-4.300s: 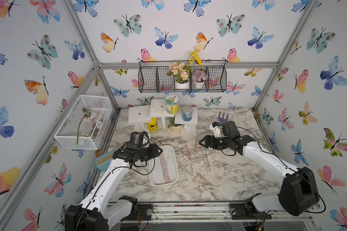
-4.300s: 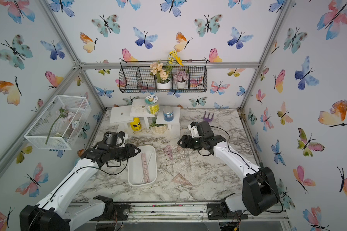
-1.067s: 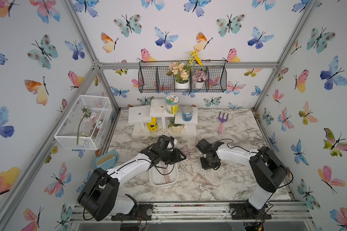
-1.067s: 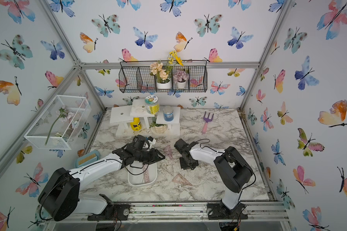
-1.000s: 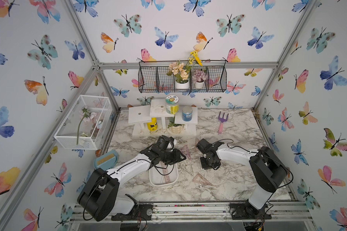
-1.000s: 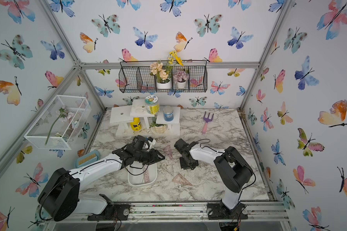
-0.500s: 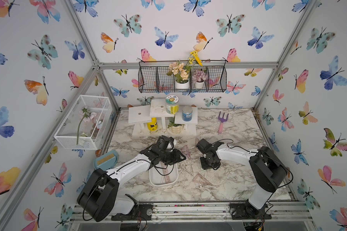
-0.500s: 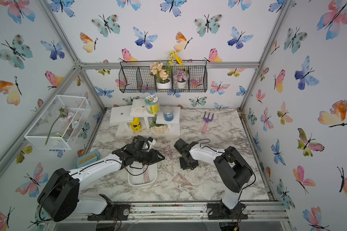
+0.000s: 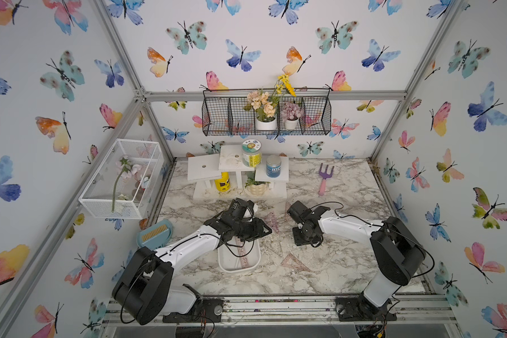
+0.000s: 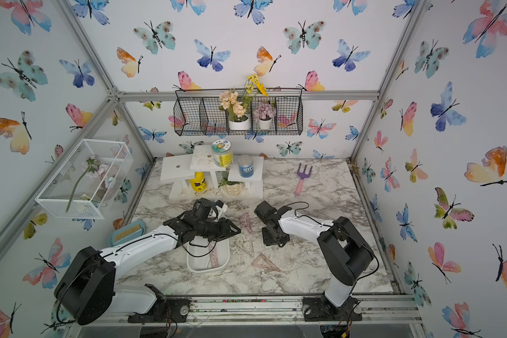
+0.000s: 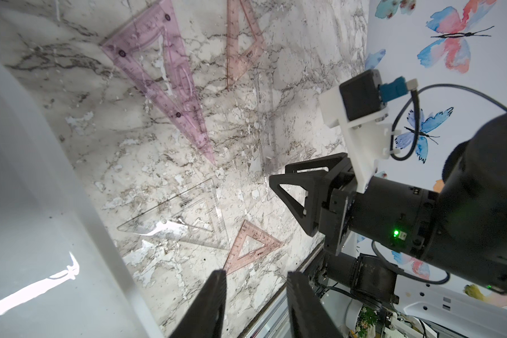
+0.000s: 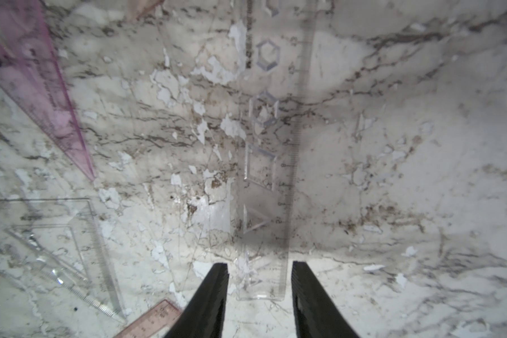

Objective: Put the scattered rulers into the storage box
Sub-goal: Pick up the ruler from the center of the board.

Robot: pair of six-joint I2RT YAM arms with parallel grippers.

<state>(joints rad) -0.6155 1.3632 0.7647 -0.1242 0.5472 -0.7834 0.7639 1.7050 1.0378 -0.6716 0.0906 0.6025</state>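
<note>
The white storage box (image 9: 226, 263) lies at front centre with one pink ruler (image 9: 243, 254) inside. My left gripper (image 11: 255, 281) hovers open and empty over the box's far end, beside its wall (image 11: 41, 204). My right gripper (image 12: 259, 269) points down at the table, open, with the near end of a clear straight ruler (image 12: 270, 175) lying between its fingertips. A purple set square (image 11: 158, 82), a pink one (image 11: 243, 44), a clear one (image 11: 182, 216) and a small pink one (image 11: 252, 245) lie flat on the marble between box and right arm.
A purple-and-pink garden fork (image 9: 324, 178) lies at the back right. A white stepped shelf (image 9: 237, 169) with jars stands at the back centre. A blue brush (image 9: 155, 234) sits left of the box. A wire cage (image 9: 120, 178) and a black basket (image 9: 265, 117) hang on the walls.
Since about four seconds ago both arms have come in to the table's middle, the right one lowering onto the clear ruler. Over the last second the right arm shifts slightly, while the left stays still.
</note>
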